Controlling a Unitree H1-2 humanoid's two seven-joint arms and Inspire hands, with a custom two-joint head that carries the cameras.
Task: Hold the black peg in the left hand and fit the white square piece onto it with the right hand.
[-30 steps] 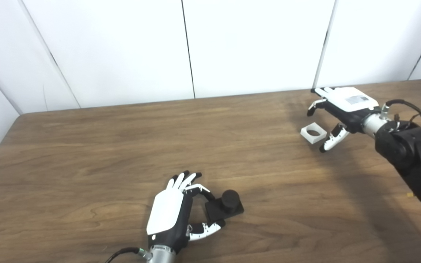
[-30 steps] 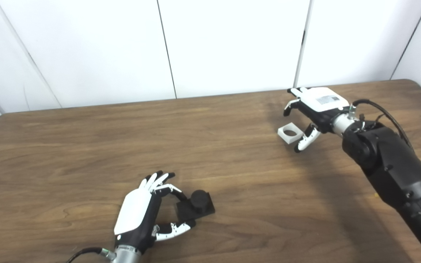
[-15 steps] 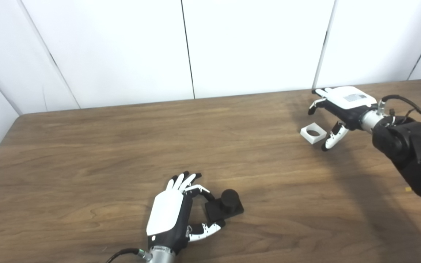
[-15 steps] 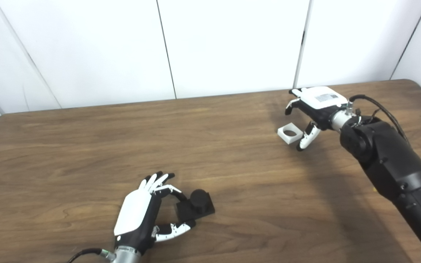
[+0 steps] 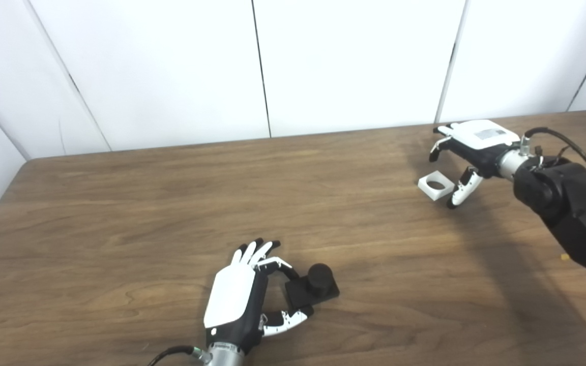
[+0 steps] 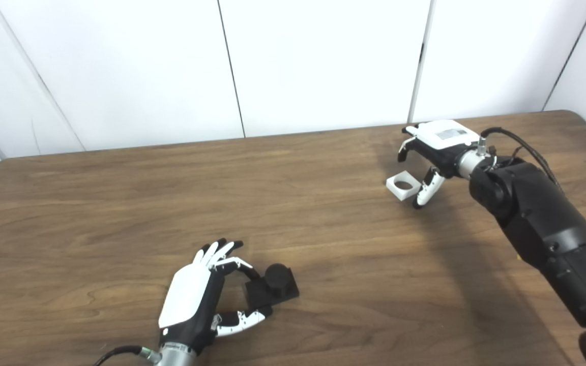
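The black peg (image 5: 315,288) is a short round stub standing upright on a flat square black base, sitting on the wooden table (image 5: 145,203) near the front edge, a bit left of center. The left hand (image 5: 244,300) is right beside it with fingers and thumb curled around the base's left corner. Looks like they touch it, but can't tell for sure that it's actually gripped.

The white square piece (image 5: 436,185) is a low block with a round hole through the middle, lying flat at the far right of the table. The right hand (image 5: 468,152) hovers just over and beside it, spread wide, holding nothing; thumb tip sits just right of the piece.

There's a grey label on the back of the right hand, way too small to read. The right forearm runs off the frame edge.
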